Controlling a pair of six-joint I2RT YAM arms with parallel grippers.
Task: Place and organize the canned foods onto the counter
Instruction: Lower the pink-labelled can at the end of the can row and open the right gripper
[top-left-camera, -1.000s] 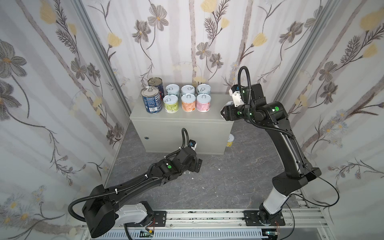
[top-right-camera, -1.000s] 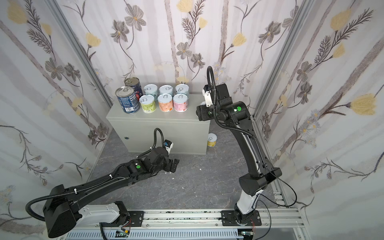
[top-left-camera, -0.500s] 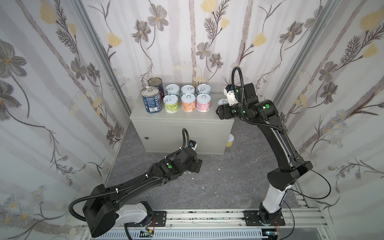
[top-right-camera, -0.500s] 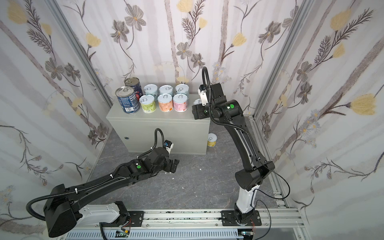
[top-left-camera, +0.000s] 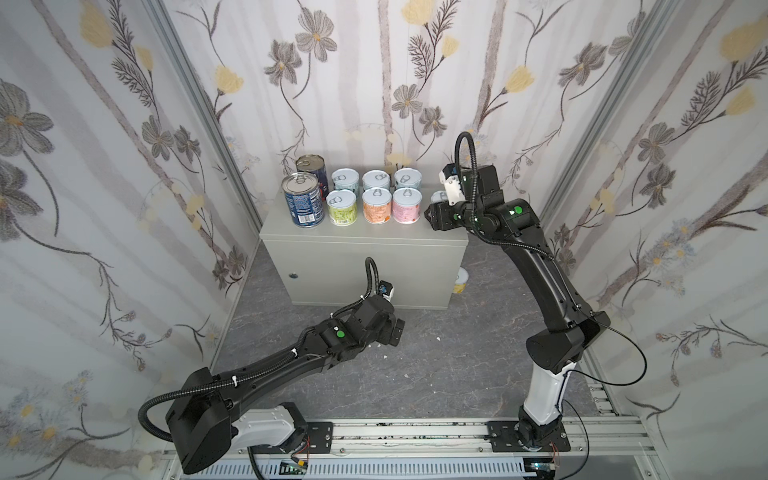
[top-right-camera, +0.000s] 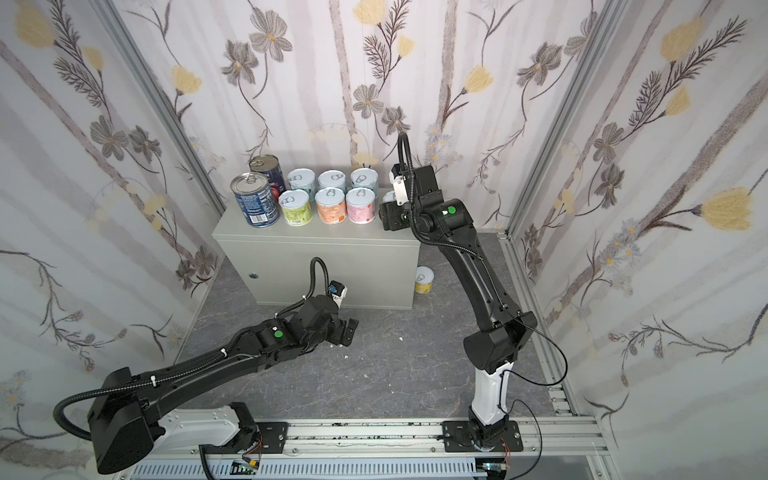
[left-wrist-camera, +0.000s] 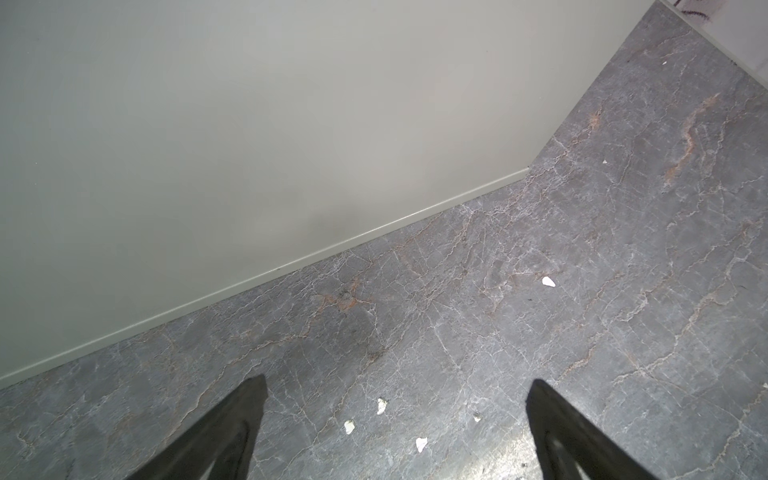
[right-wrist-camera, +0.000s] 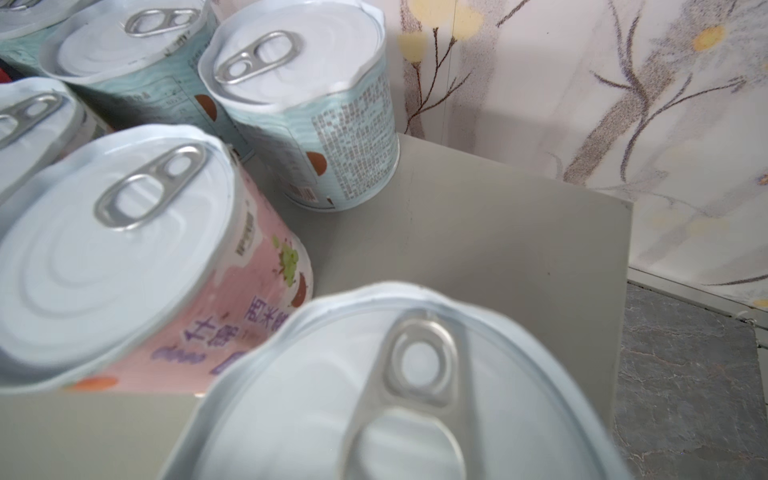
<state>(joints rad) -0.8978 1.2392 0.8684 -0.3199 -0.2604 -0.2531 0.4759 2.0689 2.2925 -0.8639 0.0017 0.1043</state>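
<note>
The counter (top-left-camera: 365, 259) is a light grey box by the back wall. On its top stand two tall dark blue cans (top-left-camera: 302, 199) at the left and, beside them, two rows of three short pastel cans (top-left-camera: 377, 204). My right gripper (top-left-camera: 434, 214) hovers over the counter's right end, shut on another short can (top-left-camera: 437, 196). That can's pale pull-tab lid (right-wrist-camera: 415, 395) fills the near part of the right wrist view and hides the fingers. It is next to the pink can (right-wrist-camera: 124, 257). My left gripper (left-wrist-camera: 397, 390) is open and empty, low over the floor before the counter.
One short yellow can (top-left-camera: 460, 282) stands on the floor by the counter's right side. Small white chips (left-wrist-camera: 384, 405) lie on the grey stone floor (top-left-camera: 436, 365). Flowered walls close in the sides and back. A rail (top-left-camera: 415, 436) runs along the front.
My right arm has swung left over the counter's right end, carrying the short can toward the pink can. The left arm has not moved.
</note>
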